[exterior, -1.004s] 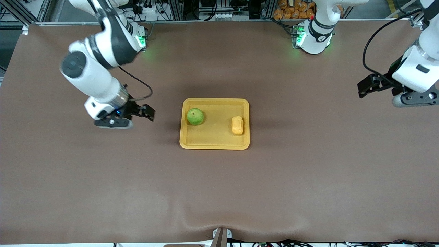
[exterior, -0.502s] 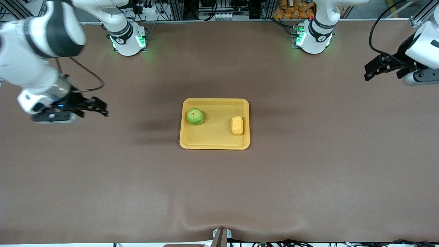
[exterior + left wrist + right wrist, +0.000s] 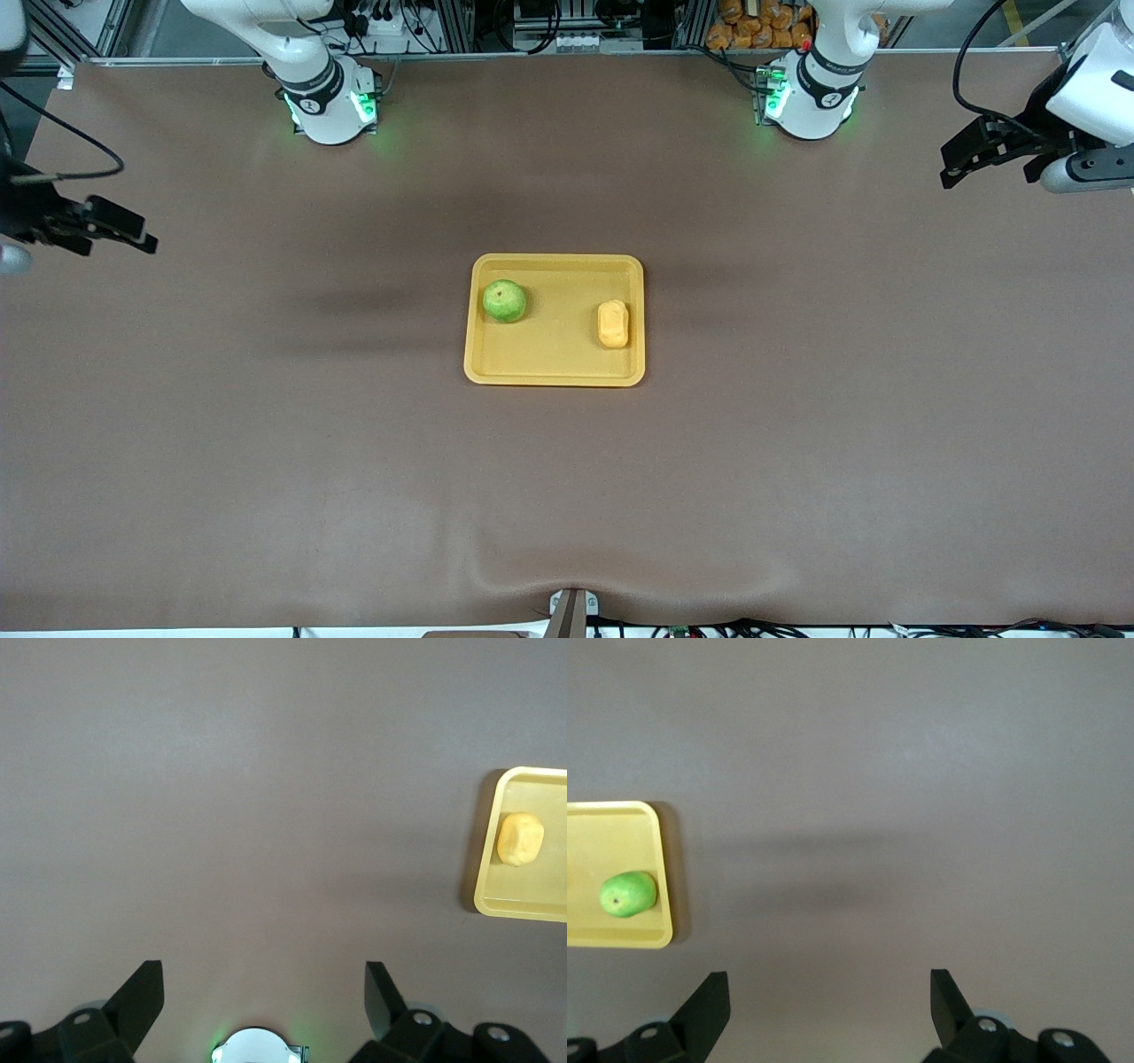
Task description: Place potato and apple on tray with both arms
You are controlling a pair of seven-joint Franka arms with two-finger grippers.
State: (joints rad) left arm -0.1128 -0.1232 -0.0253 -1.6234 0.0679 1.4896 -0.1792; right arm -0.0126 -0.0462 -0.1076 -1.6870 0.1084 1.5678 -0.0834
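Item: shallow rectangular yellow plastic tray with rounded corners and raised rim, lying at mid-table on the brown table covering.

Contents: small round bright-green apple with a brownish stem dimple, resting inside the tray toward the right arm's end; small oblong, lumpy yellow-orange potato, resting inside the tray toward the left arm's end. The two lay well apart, each near a short rim, neither touching the other.

Left gripper: black, two-fingered, jaws apart and holding nothing, raised over bare covering at the left arm's end of the table, well away from the tray.

Right gripper: black, two-fingered, jaws apart and holding nothing, raised over bare covering at the right arm's end, likewise well away.

Progress, as judged: both pieces were on the tray and both grippers were clear of them, so the placing appeared complete. Nothing of the task seemed left beyond parking the arms.
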